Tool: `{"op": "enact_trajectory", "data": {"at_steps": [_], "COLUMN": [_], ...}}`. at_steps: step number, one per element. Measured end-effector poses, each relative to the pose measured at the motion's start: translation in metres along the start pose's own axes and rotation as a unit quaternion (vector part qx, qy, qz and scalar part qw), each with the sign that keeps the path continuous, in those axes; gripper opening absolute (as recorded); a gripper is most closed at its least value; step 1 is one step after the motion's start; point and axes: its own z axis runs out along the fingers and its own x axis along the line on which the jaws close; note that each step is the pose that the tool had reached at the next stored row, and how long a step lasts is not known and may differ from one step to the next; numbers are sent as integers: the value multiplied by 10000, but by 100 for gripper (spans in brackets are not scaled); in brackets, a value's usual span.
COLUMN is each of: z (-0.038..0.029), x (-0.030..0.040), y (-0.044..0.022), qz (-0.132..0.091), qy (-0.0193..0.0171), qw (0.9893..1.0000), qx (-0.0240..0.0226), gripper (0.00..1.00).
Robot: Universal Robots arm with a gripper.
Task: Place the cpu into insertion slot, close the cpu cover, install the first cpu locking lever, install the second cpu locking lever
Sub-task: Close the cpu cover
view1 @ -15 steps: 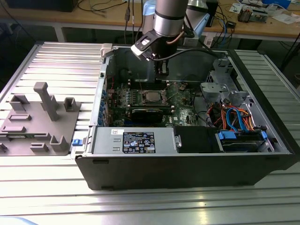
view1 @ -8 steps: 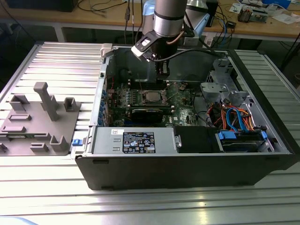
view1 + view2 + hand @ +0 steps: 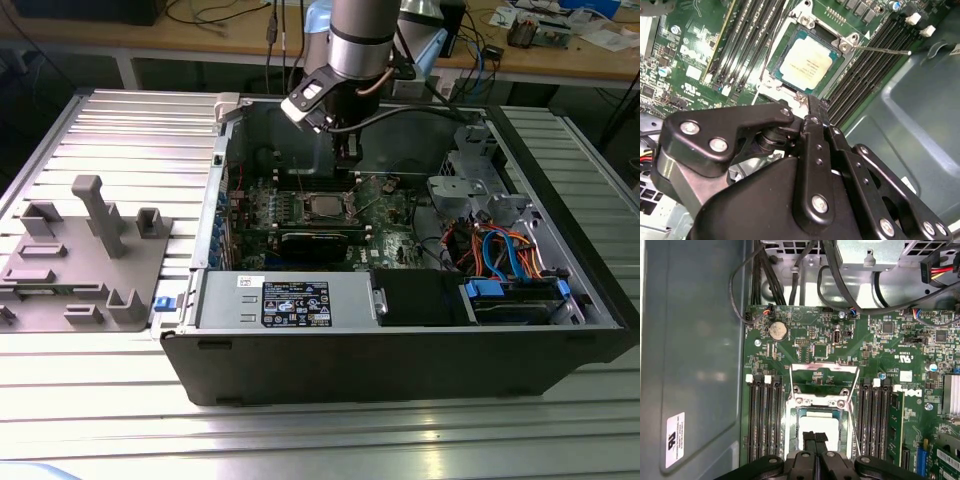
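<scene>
Closest to the wrist cameras is the pincer [image 3: 815, 439]. Its two black fingertips are pressed together with nothing between them, probably to make one narrow tip for pushing rather than gripping. In the first wrist view the tip hangs directly over the cpu [image 3: 807, 62].

The chip lies flat and square in the insertion slot [image 3: 787, 42], so that step looks done. The cpu cover [image 3: 847, 42] appears to stand open beyond it, with the chip's pale metal top uncovered.

A thin wire locking lever [image 3: 885, 50] sticks out sideways across the black memory slots. It looks unlatched, so I judge that nothing clamps the cover yet.

Beyond that is the green motherboard [image 3: 880, 350]. In the exterior view the socket sits at the frame's centre, inside the open computer case [image 3: 400, 360]. The case lies on its side on the ribbed metal desk [image 3: 100, 400], which puts the board face-up under the arm. A grey parts fixture [image 3: 90, 250] stands at the middle left.
</scene>
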Motion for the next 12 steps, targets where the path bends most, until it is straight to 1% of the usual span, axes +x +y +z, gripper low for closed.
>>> {"op": "enact_trajectory", "data": {"at_steps": [2,3,4,6,12], "z": [0,0,1,-1,-3], "x": [-1,-2,-3,-5,-7], "y": [34,64,106,131,200], "qz": [1,1,0,0,0], "qy": [0,1,5,14,74], "qw": [10000,10000,10000,10000,10000], "qx": [1,4,7,8,8], "gripper": [11,11,11,11,11]}}
